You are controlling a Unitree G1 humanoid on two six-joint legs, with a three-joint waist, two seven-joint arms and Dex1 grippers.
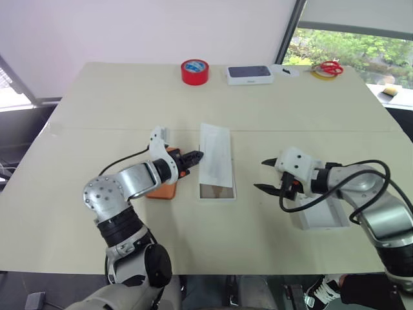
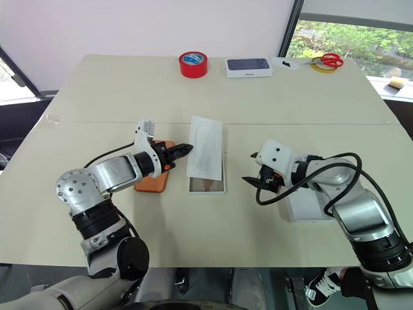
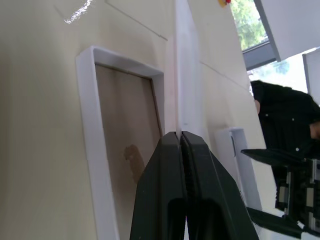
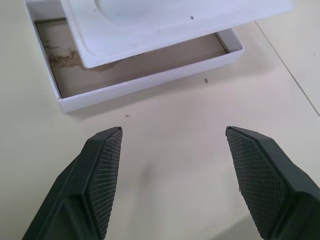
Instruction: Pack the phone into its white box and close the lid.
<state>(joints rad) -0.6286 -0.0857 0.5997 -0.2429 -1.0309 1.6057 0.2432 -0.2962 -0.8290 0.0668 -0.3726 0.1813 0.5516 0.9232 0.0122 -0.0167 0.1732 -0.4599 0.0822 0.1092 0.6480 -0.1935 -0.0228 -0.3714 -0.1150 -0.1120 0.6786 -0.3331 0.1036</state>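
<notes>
The two head views look forward and down on the beige table (image 1: 271,116) from above. Each wrist camera looks along its own claw, very near the table. All views share the shallow white cardboard box (image 4: 145,80) with a brownish-grey inside.

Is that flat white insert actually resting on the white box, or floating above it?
Floating. In the right wrist view the insert is held tilted above the white box, its edge clear of the box's rim, with the brown inside showing below.
</notes>
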